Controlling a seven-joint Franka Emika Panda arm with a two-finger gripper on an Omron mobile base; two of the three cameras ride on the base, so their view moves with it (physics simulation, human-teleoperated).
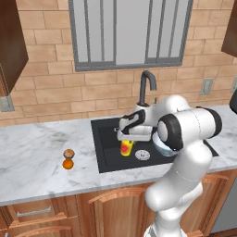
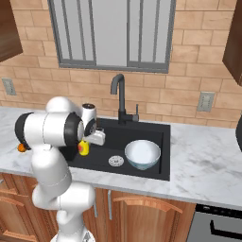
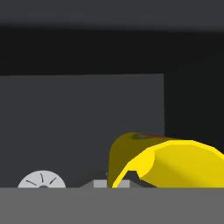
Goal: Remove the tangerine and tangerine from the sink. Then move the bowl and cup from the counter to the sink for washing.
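Observation:
My gripper hangs low inside the black sink, shut on the rim of the yellow cup, which stands just under the hand over the basin floor. From the right the gripper and cup sit at the sink's left end. The hand view has the cup close up, tilted. The white bowl rests upright in the sink's right half; the bowl is partly hidden by my arm in the left view only. Both tangerines, tan and orange, lie on the counter left of the sink.
The dark faucet curves over the back of the basin. A silver drain disc lies between cup and bowl. Wall outlets sit on the brick backsplash. Marble counter stretches right of the sink.

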